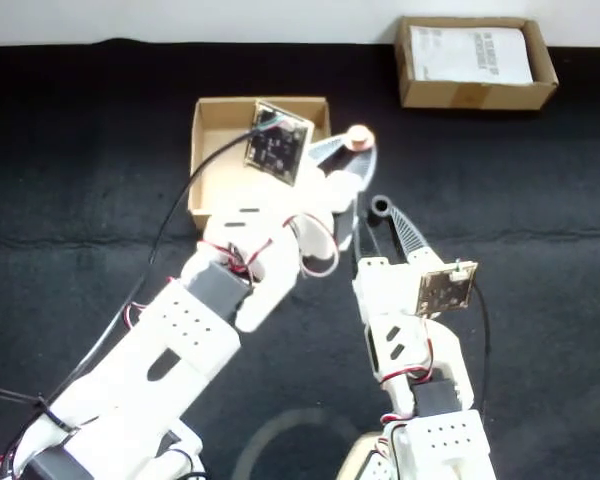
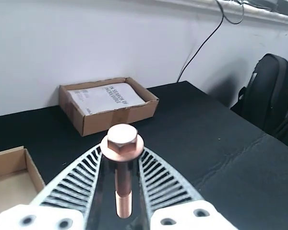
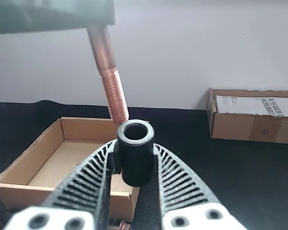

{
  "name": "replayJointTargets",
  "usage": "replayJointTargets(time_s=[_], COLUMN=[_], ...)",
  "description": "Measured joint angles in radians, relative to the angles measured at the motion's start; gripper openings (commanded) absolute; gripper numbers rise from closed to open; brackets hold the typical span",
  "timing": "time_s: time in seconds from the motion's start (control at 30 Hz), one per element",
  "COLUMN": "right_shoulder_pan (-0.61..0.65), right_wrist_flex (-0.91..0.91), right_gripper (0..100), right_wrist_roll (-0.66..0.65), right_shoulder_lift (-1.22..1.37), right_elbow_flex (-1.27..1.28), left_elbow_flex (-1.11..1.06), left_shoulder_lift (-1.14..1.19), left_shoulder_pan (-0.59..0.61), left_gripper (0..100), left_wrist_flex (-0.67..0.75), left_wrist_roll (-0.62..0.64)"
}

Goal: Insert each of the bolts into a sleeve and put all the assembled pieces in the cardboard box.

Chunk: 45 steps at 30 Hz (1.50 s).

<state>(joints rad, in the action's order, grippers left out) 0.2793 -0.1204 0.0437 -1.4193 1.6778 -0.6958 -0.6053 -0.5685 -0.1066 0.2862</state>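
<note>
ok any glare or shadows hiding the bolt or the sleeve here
high view: bolt head washes out pale, sleeve nearly merges with the black table; left wrist view: even light, only a soft sheen on the bolt's head; right wrist view: sleeve's rim catches light, its bore is dark, bolt threads lit against the wall.

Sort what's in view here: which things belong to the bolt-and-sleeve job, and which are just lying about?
Job in hand: copper bolt in the left gripper; black sleeve in the right gripper; open cardboard box by the left arm.

Lying about: second cardboard box holding printed paper; black backpack; cable on the wall.
</note>
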Motion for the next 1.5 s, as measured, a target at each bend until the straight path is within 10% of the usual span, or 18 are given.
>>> replayJointTargets(time_s=[1.5], right_shoulder_pan=[0.0], right_wrist_flex=[0.025], right_gripper=[0.8], right_wrist_roll=[0.0], right_shoulder_lift=[0.0], right_elbow_flex=[0.0], left_elbow_flex=[0.0], left_shoulder_lift=[-0.017], left_shoulder_pan=[-0.087], left_gripper=[1], left_wrist_flex=[-0.015], left_wrist_roll=[0.0])
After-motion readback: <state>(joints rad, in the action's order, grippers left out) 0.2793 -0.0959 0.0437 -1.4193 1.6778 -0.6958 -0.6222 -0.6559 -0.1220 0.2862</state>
